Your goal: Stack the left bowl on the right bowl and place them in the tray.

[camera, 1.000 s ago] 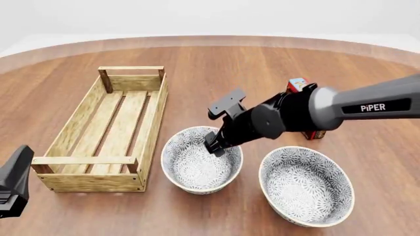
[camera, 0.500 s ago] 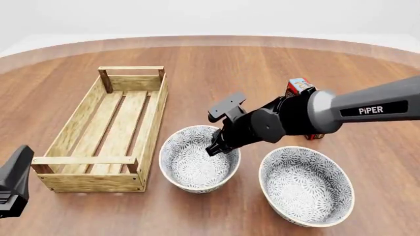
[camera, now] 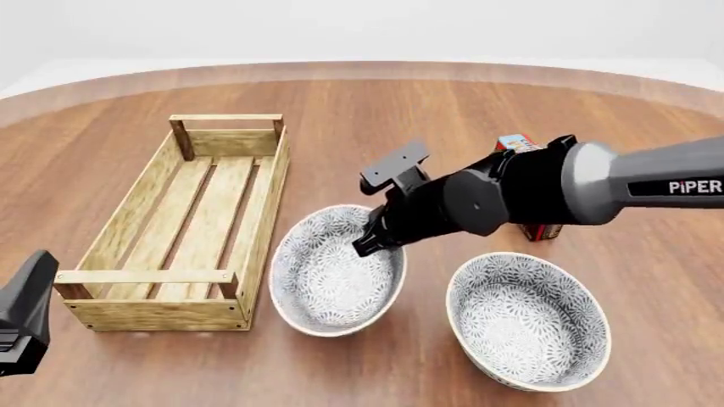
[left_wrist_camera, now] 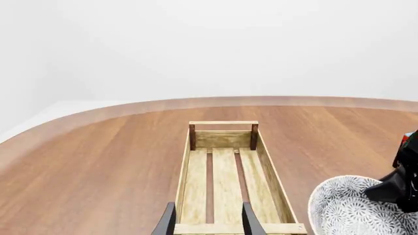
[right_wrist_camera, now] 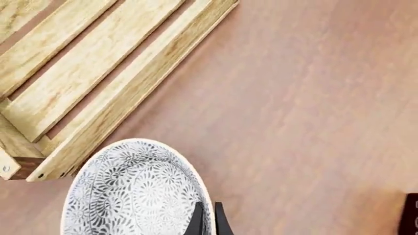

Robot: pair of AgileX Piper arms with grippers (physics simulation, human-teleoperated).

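**Lifting the left bowl, with the stack and the tray both still ahead**

Gripping the far rim of the left bowl (camera: 336,280), my right arm's fingers (camera: 369,244) are pinched narrow on that thin edge; the right wrist view shows one dark tip on each side of the rim. The bowl sits at centre frame in the front view, tilted, with its far edge raised toward the arm. I read that as the start of the lift, though I cannot tell whether its near side has left the table (camera: 374,127).

Nothing in the task is finished yet. The right bowl (camera: 527,320) stands alone at lower right, apart from the left one, so the stack is not made. The tray (camera: 263,203) on the left side of the frame holds nothing. Left to do: carry the held bowl over, seat it in the right bowl, then move the pair into the tray.

My left arm's fingers (left_wrist_camera: 207,221) show at the bottom edge of the left wrist view, spread wide and holding nothing, pointing along the tray's slats.

Compared with half a second ago, the bowl has tipped further and drifted slightly toward the tray, and the right arm has risen a little. The right bowl, the tray and the left arm have not moved.
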